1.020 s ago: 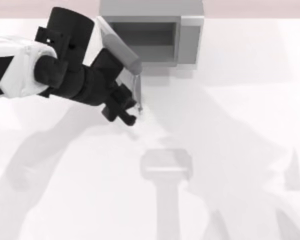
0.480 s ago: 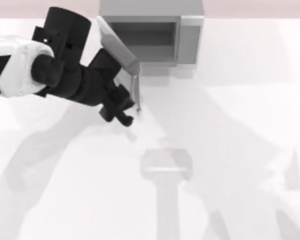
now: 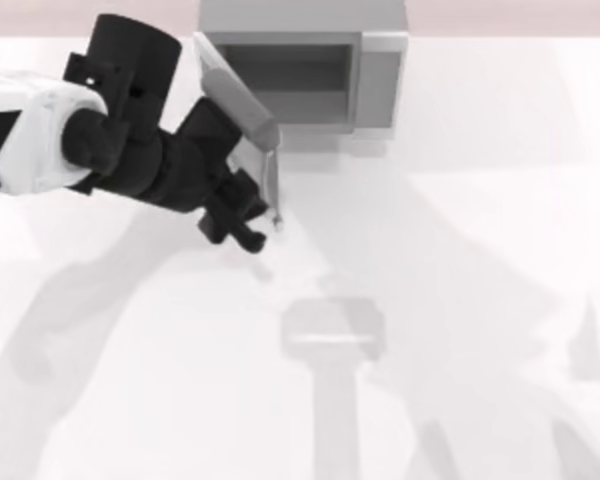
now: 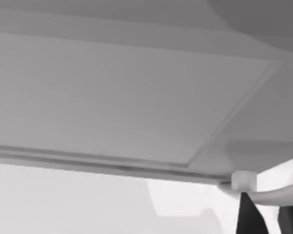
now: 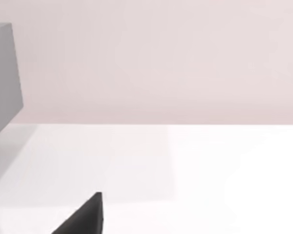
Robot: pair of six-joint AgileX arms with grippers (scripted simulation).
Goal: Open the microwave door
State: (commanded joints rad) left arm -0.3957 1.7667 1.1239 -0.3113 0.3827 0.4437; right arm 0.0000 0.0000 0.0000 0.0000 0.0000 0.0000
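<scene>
Microwave (image 3: 380, 80) cavity shows behind swung-out microwave door (image 3: 238, 100).

top: overhead | left wrist: close under microwave door (image 4: 112, 97), probably | right wrist: toward wall

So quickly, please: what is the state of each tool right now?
Left tool: at the handle of the half-open microwave door, gripping it.
Right tool: not in the top view; its state cannot be told.
</scene>
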